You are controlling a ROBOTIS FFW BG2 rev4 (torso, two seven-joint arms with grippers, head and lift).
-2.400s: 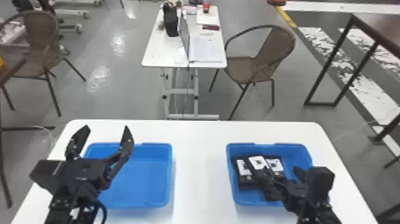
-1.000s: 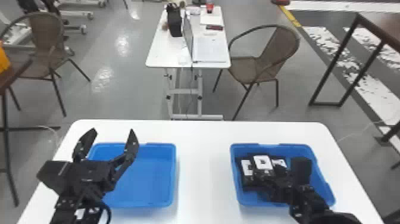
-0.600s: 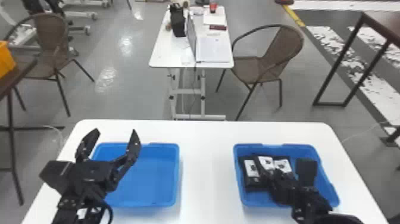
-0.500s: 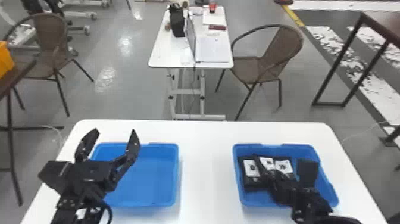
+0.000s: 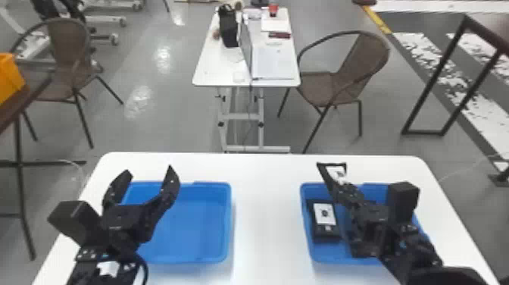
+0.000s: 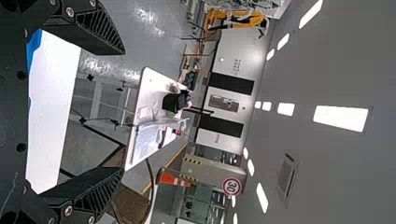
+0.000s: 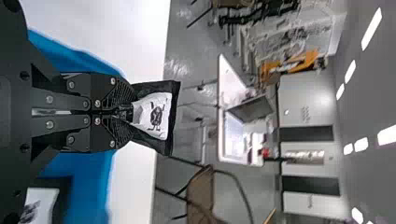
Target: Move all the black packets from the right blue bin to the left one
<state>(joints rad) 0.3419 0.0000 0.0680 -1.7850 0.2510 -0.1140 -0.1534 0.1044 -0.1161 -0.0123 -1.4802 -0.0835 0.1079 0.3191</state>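
Observation:
My right gripper [image 5: 339,185] is over the right blue bin [image 5: 307,250], shut on a black packet [image 5: 336,173] with a white label, lifted above the bin's far edge. The right wrist view shows my right gripper [image 7: 122,112] pinching one end of the packet [image 7: 161,116]. Another black packet [image 5: 325,220] lies in that bin at its left side; the arm covers part of the bin's inside. Over the left blue bin [image 5: 197,223], my left gripper [image 5: 149,180] stands open and parked, with nothing between its fingers; in the left wrist view this gripper [image 6: 123,112] is also seen.
Both bins stand on a white table [image 5: 265,212], with bare tabletop between them. Beyond it are a smaller white desk [image 5: 223,70] with a laptop and bag, and two brown chairs, one at left [image 5: 68,45] and one at right [image 5: 363,57].
My right gripper has risen out of the right bin, bringing a black packet up from among those inside. The left gripper keeps its place over the left bin.

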